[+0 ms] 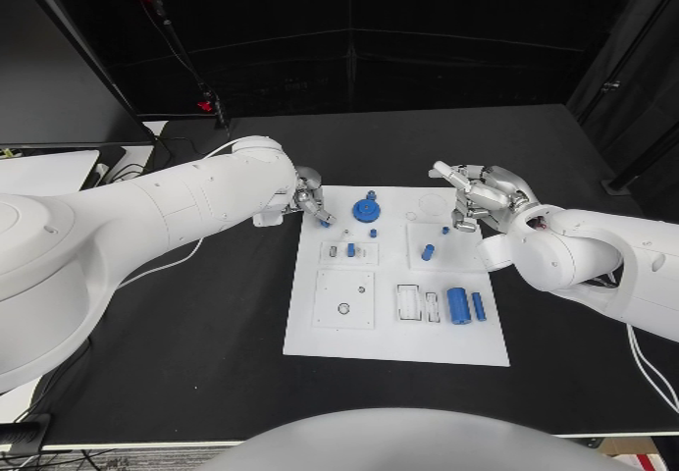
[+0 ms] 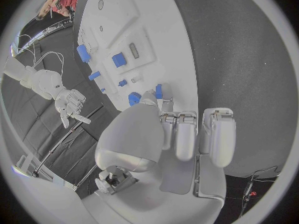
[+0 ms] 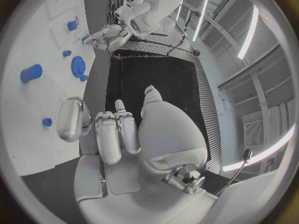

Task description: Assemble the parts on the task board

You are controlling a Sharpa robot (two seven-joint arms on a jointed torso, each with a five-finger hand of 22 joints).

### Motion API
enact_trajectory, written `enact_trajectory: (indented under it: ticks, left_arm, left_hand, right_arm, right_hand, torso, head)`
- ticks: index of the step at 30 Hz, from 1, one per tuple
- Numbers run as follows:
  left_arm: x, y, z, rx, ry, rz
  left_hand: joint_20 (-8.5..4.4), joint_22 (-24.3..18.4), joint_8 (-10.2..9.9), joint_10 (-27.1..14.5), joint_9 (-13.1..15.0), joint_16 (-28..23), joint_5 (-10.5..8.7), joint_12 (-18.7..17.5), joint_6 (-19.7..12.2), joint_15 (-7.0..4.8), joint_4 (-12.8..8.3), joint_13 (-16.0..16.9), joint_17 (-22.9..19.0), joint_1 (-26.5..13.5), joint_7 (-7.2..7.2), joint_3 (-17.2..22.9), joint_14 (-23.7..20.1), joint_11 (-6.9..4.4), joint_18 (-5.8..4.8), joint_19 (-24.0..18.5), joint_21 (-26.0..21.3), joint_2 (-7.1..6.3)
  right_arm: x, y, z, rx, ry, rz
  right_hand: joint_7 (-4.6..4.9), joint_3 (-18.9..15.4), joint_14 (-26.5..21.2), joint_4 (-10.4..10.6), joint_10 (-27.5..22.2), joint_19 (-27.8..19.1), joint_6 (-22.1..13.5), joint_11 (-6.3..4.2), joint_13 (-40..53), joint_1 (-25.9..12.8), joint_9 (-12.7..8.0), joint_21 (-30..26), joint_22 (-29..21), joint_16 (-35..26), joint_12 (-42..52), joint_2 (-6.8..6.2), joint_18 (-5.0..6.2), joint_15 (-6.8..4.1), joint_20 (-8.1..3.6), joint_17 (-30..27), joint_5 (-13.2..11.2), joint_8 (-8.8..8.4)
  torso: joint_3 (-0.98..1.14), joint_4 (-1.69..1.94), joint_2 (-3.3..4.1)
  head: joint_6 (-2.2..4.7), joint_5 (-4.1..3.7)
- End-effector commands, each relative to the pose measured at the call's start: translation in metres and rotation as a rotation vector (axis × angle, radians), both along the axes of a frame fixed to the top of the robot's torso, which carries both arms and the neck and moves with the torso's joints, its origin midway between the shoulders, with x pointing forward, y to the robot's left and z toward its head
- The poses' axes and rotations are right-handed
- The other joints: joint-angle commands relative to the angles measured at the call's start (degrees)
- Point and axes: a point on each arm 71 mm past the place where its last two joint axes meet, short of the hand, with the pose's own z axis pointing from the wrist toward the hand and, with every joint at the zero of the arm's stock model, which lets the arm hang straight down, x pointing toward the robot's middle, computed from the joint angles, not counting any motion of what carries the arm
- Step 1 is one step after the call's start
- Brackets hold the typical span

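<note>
Overhead, the white task board (image 1: 396,334) lies in the middle of the black tabletop (image 1: 184,373), with both of the robot's hands poised at its far end. The left hand (image 1: 311,201) reaches in at the board's far left corner, its fingers (image 2: 163,127) curled toward a small blue part (image 2: 159,90) that sits right at their tips on the board's edge; whether they actually grip it cannot be told. The right hand (image 1: 479,196) hovers just off the board's far right corner, fingers (image 3: 115,134) partly bent and apart, holding nothing.

Scattered across the board are the blue parts: a round gear-like disc (image 1: 368,210) near the far edge, a short peg (image 1: 428,252) standing in a square plate toward the right edge, and a thick cylinder (image 1: 457,305) lying beside a slimmer bar (image 1: 480,307) near the right edge, closer to the robot. A small blue pin (image 1: 351,250) stands in a plate on the left half, next to two grey pieces. A white square plate with a round hole (image 1: 344,299) occupies the near left part of the board.
</note>
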Motion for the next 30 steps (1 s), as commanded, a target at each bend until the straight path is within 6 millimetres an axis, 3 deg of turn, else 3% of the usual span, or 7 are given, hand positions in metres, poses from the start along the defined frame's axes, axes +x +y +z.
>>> enact_trajectory:
  ticks: [1,15,21,25,30]
  left_arm:
    - [0.0,0.0,0.002,-0.016,-0.012,-0.002]
    - [-0.003,0.007,0.018,-0.099,-0.071,0.027]
    - [-0.014,0.009,0.028,-0.09,-0.051,0.03]
    - [-0.026,0.011,0.027,-0.076,0.018,0.045]
    - [-0.037,0.012,0.025,-0.048,0.052,0.069]
  left_hand:
    - [-0.08,14.14,-0.29,8.18,-0.06,0.05,0.18,-0.31,-0.07,-0.07,0.0,3.4,15.09,6.18,-0.26,0.37,6.25,-1.88,-0.57,3.2,-0.14,5.66]
    - [-0.04,14.0,-0.17,8.18,-0.17,0.05,0.14,-0.31,0.71,-0.04,0.25,3.4,15.09,6.45,-0.22,1.31,6.25,-1.84,-0.46,2.82,-0.41,5.63]
    - [-0.04,13.87,-0.11,8.18,-0.21,0.05,0.06,-0.31,0.99,-0.03,0.23,3.4,15.09,6.34,-0.26,1.48,6.25,-1.85,-0.36,2.47,-0.66,5.64]
    - [-0.04,13.7,-0.08,8.18,-0.24,0.05,0.09,-0.31,1.21,-0.05,0.15,3.4,15.09,6.48,-0.34,1.78,6.25,-1.91,-0.23,2.01,-0.99,5.6]
    - [-0.05,13.69,-0.03,8.18,-0.27,0.05,0.08,-0.31,1.51,-0.09,0.17,3.4,15.09,6.53,-0.39,2.14,6.25,-1.96,-0.23,2.0,-1.0,5.67]
  right_arm:
    - [0.0,0.001,0.001,0.005,-0.005,0.008]
    - [0.0,-0.002,0.001,0.001,-0.004,0.0]
    - [-0.001,-0.002,0.001,0.001,-0.004,0.0]
    - [-0.001,-0.002,0.001,0.001,-0.004,-0.001]
    - [-0.001,-0.002,0.002,0.001,-0.005,-0.001]
  right_hand:
    - [1.09,-0.33,5.95,0.01,1.69,-0.5,-0.43,0.3,11.94,0.17,0.04,-0.39,8.17,0.14,-0.01,0.42,0.68,0.28,0.0,15.1,0.36,0.39]
    - [1.09,-0.34,5.95,0.01,1.69,-0.53,-0.46,0.3,11.93,0.19,0.03,-0.44,8.16,0.14,-0.01,0.44,0.69,0.28,0.0,15.1,0.38,0.46]
    - [1.09,-0.34,5.95,0.01,1.69,-0.53,-0.46,0.3,11.93,0.19,0.03,-0.44,8.16,0.14,-0.01,0.44,0.69,0.28,0.0,15.1,0.38,0.46]
    - [1.09,-0.34,5.95,0.01,1.69,-0.53,-0.46,0.3,11.93,0.19,0.03,-0.44,8.16,0.14,-0.01,0.44,0.69,0.28,0.0,15.1,0.38,0.46]
    - [1.09,-0.34,5.95,0.01,1.69,-0.53,-0.46,0.3,11.93,0.19,0.03,-0.44,8.16,0.14,-0.01,0.44,0.69,0.28,0.0,15.1,0.38,0.46]
  torso:
    - [0.0,-0.02,0.01]
    - [0.18,0.16,-0.08]
    - [0.09,0.0,-0.02]
    - [0.12,0.07,0.0]
    - [-0.03,-0.11,-0.02]
  head:
    - [0.01,-0.03]
    - [-0.18,-0.1]
    - [-0.22,0.08]
    - [-0.23,0.18]
    - [-0.29,0.43]
